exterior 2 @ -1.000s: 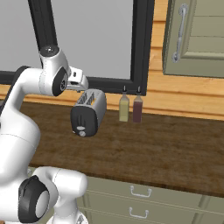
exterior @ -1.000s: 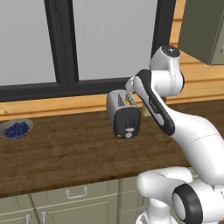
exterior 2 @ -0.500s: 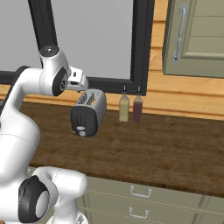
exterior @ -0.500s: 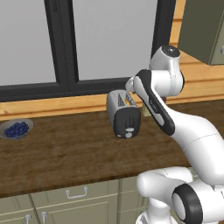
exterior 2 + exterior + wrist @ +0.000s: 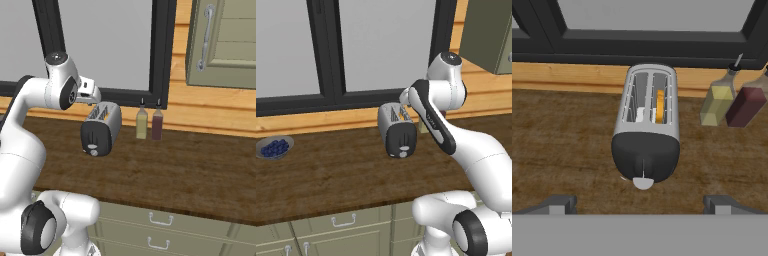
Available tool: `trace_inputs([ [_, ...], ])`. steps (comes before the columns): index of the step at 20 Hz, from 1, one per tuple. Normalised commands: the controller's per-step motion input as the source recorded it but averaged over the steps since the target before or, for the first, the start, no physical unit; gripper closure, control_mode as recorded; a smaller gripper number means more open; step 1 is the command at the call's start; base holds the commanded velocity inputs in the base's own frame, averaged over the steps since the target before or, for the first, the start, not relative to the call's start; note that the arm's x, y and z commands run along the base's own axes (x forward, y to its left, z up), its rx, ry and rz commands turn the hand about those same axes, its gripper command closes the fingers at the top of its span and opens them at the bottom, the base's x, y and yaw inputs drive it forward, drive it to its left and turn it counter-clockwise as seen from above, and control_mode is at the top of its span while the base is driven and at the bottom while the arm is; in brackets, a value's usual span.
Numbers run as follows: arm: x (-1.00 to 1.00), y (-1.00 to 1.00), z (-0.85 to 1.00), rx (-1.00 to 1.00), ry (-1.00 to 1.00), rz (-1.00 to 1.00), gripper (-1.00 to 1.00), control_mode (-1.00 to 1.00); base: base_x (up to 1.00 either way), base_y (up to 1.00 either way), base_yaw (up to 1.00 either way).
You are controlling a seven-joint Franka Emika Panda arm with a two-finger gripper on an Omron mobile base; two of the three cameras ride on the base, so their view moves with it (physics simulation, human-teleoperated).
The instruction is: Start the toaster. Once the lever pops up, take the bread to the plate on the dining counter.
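1. Dark brown wood grain covers the bench, which runs under a black-framed window, with a pale wood ledge behind it and sage-green drawers below.
2. A grey bowl of blueberries sits at the far left; a yellow bottle and a dark red bottle stand right of the toaster against the ledge.
3. Nothing has shifted from the earlier frames: arm, toaster and bottles keep their places.
4. The toaster stands on the bench below the window, its long axis running near to far, black end face towards the robot with the lever low on it.
5. The bread stands upright in the right slot.
6. The tool hangs above the toaster's near end, fingers spread wide, holding nothing.
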Motion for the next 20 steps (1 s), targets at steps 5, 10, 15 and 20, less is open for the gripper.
trace_inputs([
  [5,0.00,0.00,0.00,0.00,0.00,0.00,-1.00,-1.00,0.00,0.00,0.00],
  [10,0.00,0.00,0.00,0.00,0.00,0.00,-1.00,-1.00,0.00,0.00,0.00],
  [15,0.00,0.00,0.00,0.00,0.00,0.00,-1.00,-1.00,0.00,0.00,0.00],
  [20,0.00,0.00,0.00,0.00,0.00,0.00,-1.00,-1.00,0.00,0.00,0.00],
])
